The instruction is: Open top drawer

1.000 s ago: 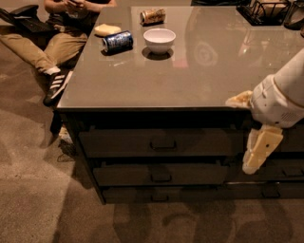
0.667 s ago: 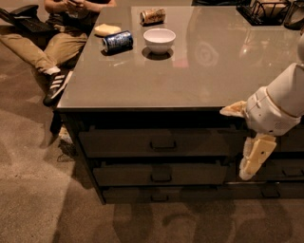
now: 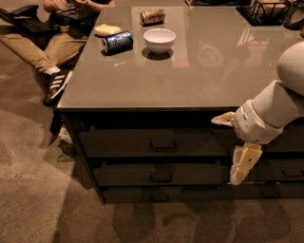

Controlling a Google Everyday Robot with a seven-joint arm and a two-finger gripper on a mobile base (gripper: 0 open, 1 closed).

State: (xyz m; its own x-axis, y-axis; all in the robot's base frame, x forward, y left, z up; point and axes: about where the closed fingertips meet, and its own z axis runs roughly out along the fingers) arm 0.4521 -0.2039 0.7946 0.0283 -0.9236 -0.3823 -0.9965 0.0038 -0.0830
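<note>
The top drawer point(image 3: 118, 142) is the tall dark front just under the tabletop, with a small bar handle point(image 3: 163, 144) at its centre. It is shut. My gripper point(image 3: 224, 150) is at the right, in front of the drawer's right end and clear of the handle. It is open, with one cream finger point(image 3: 222, 118) pointing left at the table edge and the other point(image 3: 243, 163) pointing down. It holds nothing.
Two shorter drawer fronts point(image 3: 161, 174) sit below. The grey tabletop point(image 3: 190, 80) carries a white bowl point(image 3: 159, 40), a blue can point(image 3: 117, 41), a second can point(image 3: 153, 16), a yellow item point(image 3: 107, 29) and a black wire basket point(image 3: 266, 9). A person point(image 3: 52, 42) sits at the back left.
My arm and gripper have shifted left and slightly down along the drawer fronts. The drawer has not moved.
</note>
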